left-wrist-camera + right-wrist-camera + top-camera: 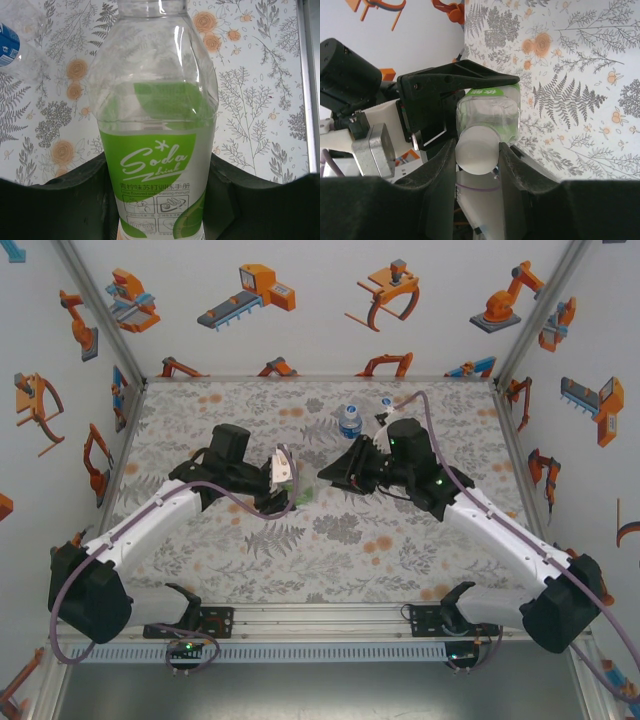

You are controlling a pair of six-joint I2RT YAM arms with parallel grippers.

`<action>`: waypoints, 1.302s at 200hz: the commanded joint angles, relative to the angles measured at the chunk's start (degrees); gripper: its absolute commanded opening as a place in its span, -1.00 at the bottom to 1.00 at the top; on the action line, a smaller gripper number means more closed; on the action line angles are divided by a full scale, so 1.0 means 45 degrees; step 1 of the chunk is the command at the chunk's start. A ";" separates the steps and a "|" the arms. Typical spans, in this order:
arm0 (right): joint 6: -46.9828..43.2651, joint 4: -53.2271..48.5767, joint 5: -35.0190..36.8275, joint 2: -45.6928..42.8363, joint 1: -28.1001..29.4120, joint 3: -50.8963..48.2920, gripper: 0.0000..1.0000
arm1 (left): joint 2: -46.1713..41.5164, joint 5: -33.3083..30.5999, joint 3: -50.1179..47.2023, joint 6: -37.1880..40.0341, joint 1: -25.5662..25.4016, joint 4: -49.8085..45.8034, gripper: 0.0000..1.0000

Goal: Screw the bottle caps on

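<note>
My left gripper [281, 486] is shut on the green-label bottle [159, 165], with one black jaw on each side of the label. It holds the bottle tilted above the table's middle, mouth toward the right arm. My right gripper [477, 155] is shut on a white bottle cap [475, 156]. The cap sits against the neck of the green-label bottle [490, 112], and the two grippers meet at mid-table [325, 477]. The blue-label bottle [350, 421] stands behind them. A plain clear bottle [384, 407] stands just to its right.
The floral table [330, 550] is walled on three sides by panels with orange robot pictures. A metal rail [320, 618] carrying both arm bases runs along the near edge. The blue-label bottle [7, 46] also shows at the far left of the left wrist view.
</note>
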 commanded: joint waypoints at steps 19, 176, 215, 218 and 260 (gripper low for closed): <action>0.0248 -0.1644 0.0321 0.0499 0.0168 0.0857 -0.42 | -0.0563 0.1650 0.0190 -0.0161 -0.0357 0.1978 -1.00; -1.2342 -0.4534 -0.0055 -0.0584 0.0133 0.4144 0.11 | 0.0996 0.2110 0.2181 0.1385 -0.0558 -0.2934 -1.00; -1.9972 -0.5786 -0.3350 -0.1205 0.0274 0.3758 0.12 | 0.1172 0.2969 0.2507 0.2106 -0.0646 -0.3897 -1.00; -2.0513 -0.5948 -0.3523 -0.1240 0.0292 0.3732 0.12 | 0.1168 0.2988 0.2507 0.2152 -0.0650 -0.3940 -1.00; -2.3860 -0.6003 -0.3947 -0.1549 0.0769 0.2998 0.13 | 0.1324 0.3323 0.2668 0.2477 -0.0869 -0.4421 -1.00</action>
